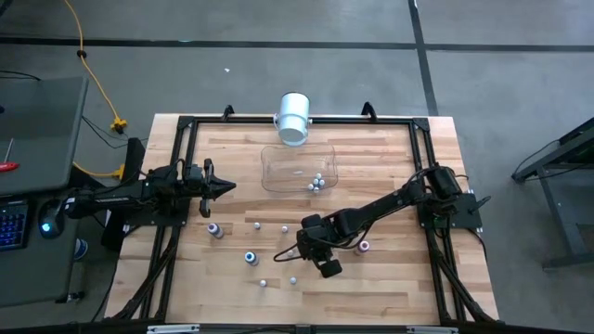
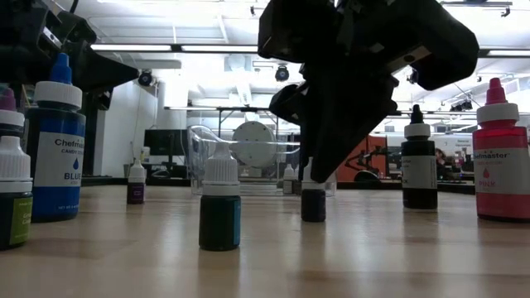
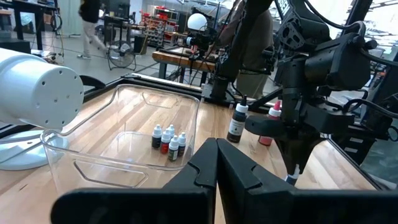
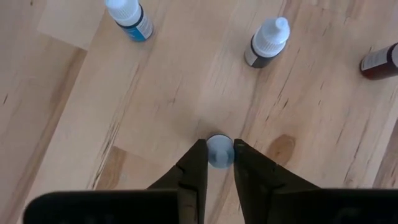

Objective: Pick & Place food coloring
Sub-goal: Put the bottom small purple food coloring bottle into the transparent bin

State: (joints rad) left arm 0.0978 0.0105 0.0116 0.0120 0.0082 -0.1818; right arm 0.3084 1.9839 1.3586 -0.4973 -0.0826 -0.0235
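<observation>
Small food coloring bottles stand scattered on the wooden table [image 1: 390,278]. My right gripper [image 4: 219,163] points straight down over one dark bottle [image 2: 313,204] near the table's middle and is shut on its white cap. That bottle stands upright with its base on the table. My right gripper [image 1: 299,249] shows there in the high view too. A clear tub [image 1: 297,167] toward the far edge holds a few bottles [image 3: 168,140]. My left gripper [image 1: 225,186] waits shut above the table's left side, touching nothing. My right gripper pinches the bottle's round white cap [image 4: 219,151] between its two fingers [image 4: 194,165], coming from above and pointing down. The cap sits at the fingers' free ends. The bottle is upright, its base [image 2: 313,218] on the table.
Near the held bottle stand a blue-labelled bottle [image 4: 130,17] and a dark one [image 4: 267,42]. A pink bottle [image 1: 364,246], a blue one [image 1: 251,257] and a purple one [image 1: 215,229] stand farther off. A white cylinder [image 1: 293,118] lies at the far edge behind the tub.
</observation>
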